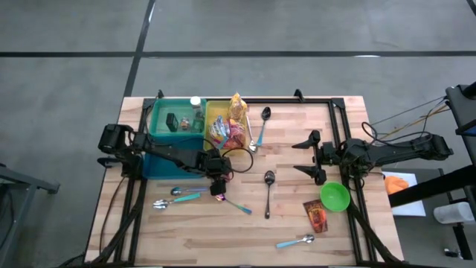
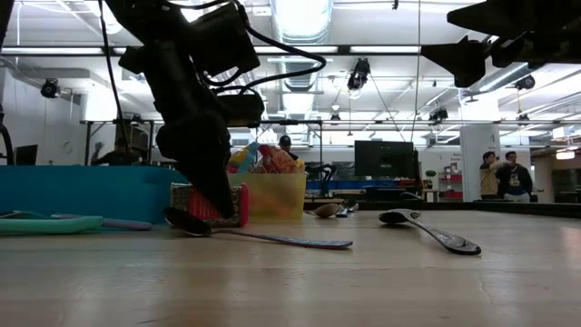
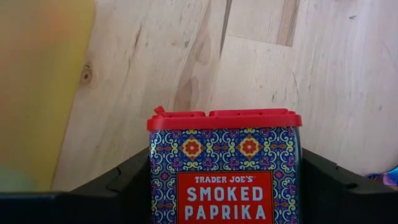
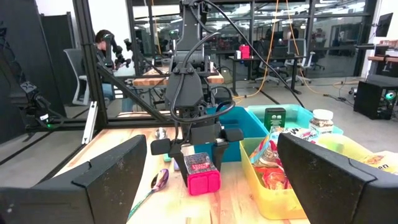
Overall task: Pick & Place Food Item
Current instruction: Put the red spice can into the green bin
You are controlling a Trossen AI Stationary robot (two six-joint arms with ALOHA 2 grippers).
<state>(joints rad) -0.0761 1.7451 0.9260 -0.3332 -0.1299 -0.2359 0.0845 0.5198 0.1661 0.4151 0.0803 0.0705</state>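
Observation:
A smoked paprika tin with a patterned blue body and a red lid sits between the fingers of my left gripper, which is shut on it. From above, the tin is near the table's middle, just in front of the yellow bin. In the low view the tin lies low at the table top beside a spoon. My right gripper hangs open over the table's right part, level, with nothing between its fingers. My left gripper pinches the tin's two narrow sides between its two fingers, behind the red lid. The fingers come slanting down from the table's left and lie along the tin. The lid end points toward the table's right; the tin stays down at the table top.
A teal bin and the yellow bin of food packets stand at the far left. Several spoons lie scattered about the middle and front. At the right are a green bowl and a brown packet.

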